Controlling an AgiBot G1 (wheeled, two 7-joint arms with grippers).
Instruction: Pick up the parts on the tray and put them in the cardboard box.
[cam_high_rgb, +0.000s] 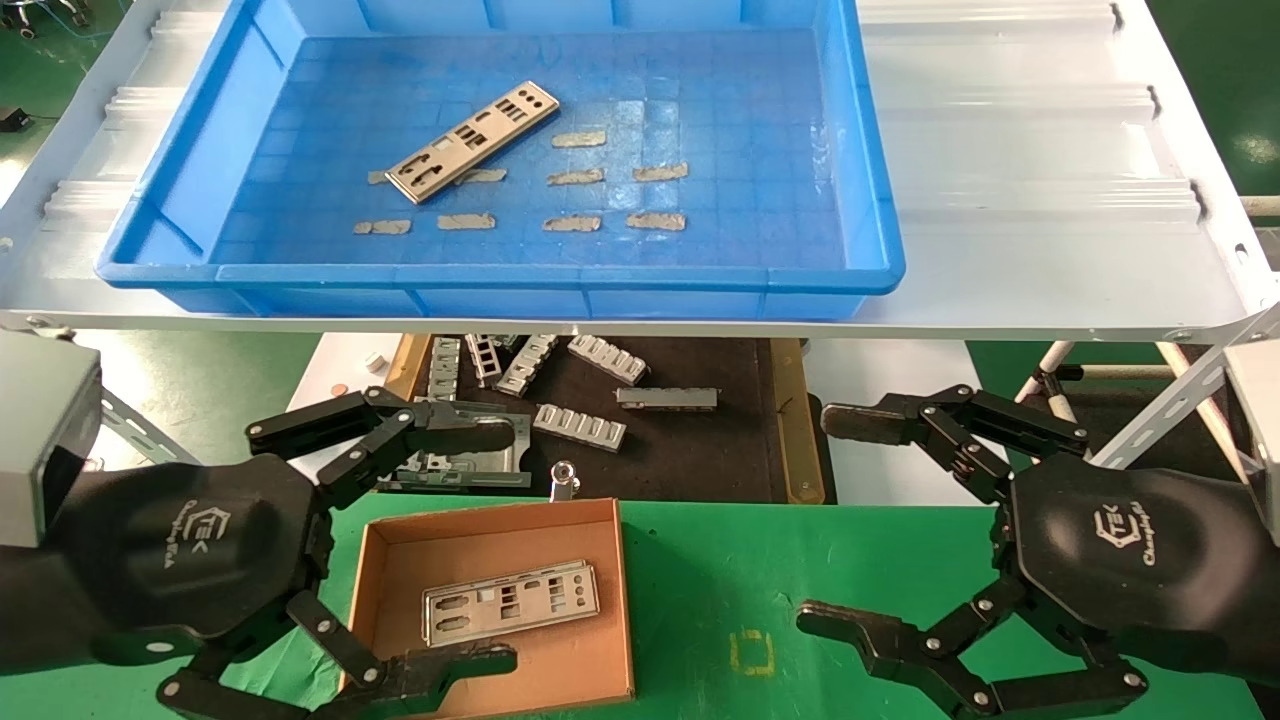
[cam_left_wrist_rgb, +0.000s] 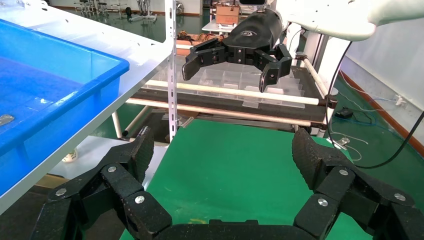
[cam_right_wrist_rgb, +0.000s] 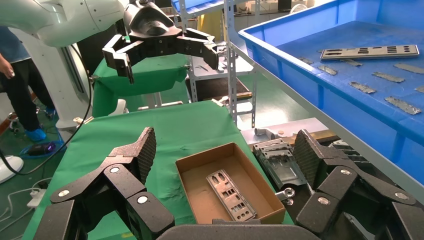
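Blue tray (cam_high_rgb: 200, 190) up top, cardboard box (cam_high_rgb: 610, 600) at lower centre.
One part (cam_high_rgb: 472, 141) lying upper left in tray; another part (cam_high_rgb: 511, 601) flat inside box. Left tool (cam_high_rgb: 455, 545) lower left, right tool (cam_high_rgb: 845, 520) lower right, both spread wide, holding nothing.

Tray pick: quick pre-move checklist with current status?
1. Part left on the tray: one plate, lying flat, angled, nothing on top of it. ok
2. Left gripper open, holding nothing. ok
3. Right gripper open, holding nothing. ok
4. Cardboard box has room: one plate in box, flat, floor around it bare. ok
5. Tape scraps near the target; one looks tucked under its edge. cannot tell
6. Both grippers sit below the shelf edge; clearance on the way up. cannot tell
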